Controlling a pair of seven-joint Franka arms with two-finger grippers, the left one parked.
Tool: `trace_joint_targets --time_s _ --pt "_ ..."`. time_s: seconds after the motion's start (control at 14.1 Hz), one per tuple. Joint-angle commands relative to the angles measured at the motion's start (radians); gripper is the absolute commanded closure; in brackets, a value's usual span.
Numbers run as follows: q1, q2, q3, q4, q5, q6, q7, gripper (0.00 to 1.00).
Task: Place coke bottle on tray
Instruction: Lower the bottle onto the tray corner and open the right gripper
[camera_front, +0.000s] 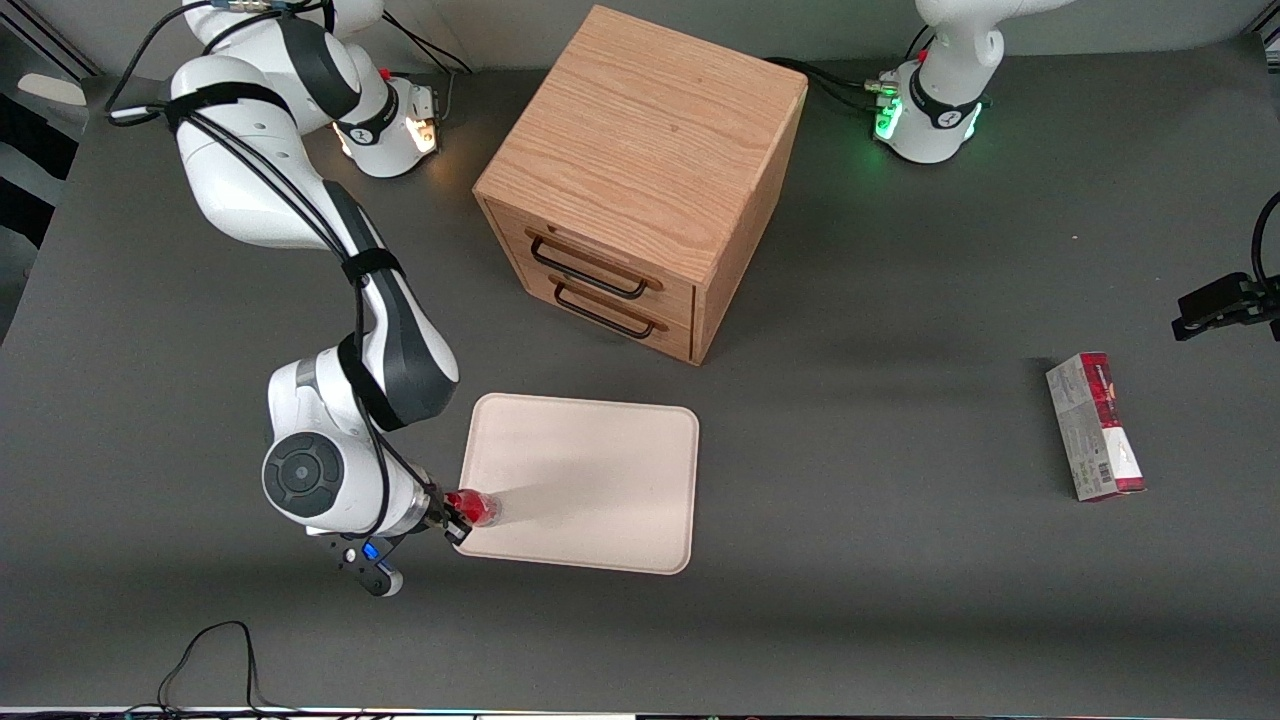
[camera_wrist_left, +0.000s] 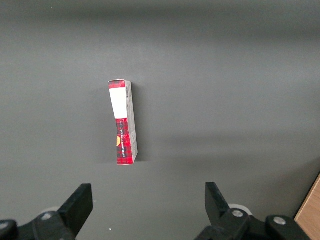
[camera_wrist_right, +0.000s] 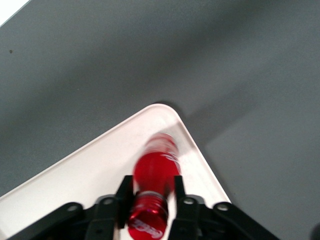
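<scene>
The coke bottle (camera_front: 474, 508) is a tiny red bottle with a red cap, and it stands on the corner of the tray (camera_front: 590, 470) that is nearest the front camera and toward the working arm's end. My right gripper (camera_front: 458, 522) is opening around the coke bottle at its neck and shoulder. In the right wrist view the cap points at the camera, and the red body of the coke bottle (camera_wrist_right: 157, 166) reaches down to the cream-white tray (camera_wrist_right: 85, 172) near its rounded corner. The gripper (camera_wrist_right: 153, 184) has one black finger on each side of the bottle.
A wooden drawer cabinet (camera_front: 640, 170) stands farther from the front camera than the tray. A red-and-grey carton (camera_front: 1095, 425) lies toward the parked arm's end of the table, and the carton (camera_wrist_left: 123, 122) also shows in the left wrist view. A black cable (camera_front: 215, 655) loops near the table's front edge.
</scene>
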Motion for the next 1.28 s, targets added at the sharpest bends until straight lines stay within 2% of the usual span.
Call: trace_joint_targets --time_s 0.0,0.92,1.21 --pt "0.008 0.019 -0.002 0.046 -0.022 0.001 0.028 0.00" --pt "0.007 0.016 -0.002 0.043 -0.020 0.005 0.020 0.00" --pt "-0.012 -0.040 -0.004 0.035 -0.016 -0.028 -0.012 0.00"
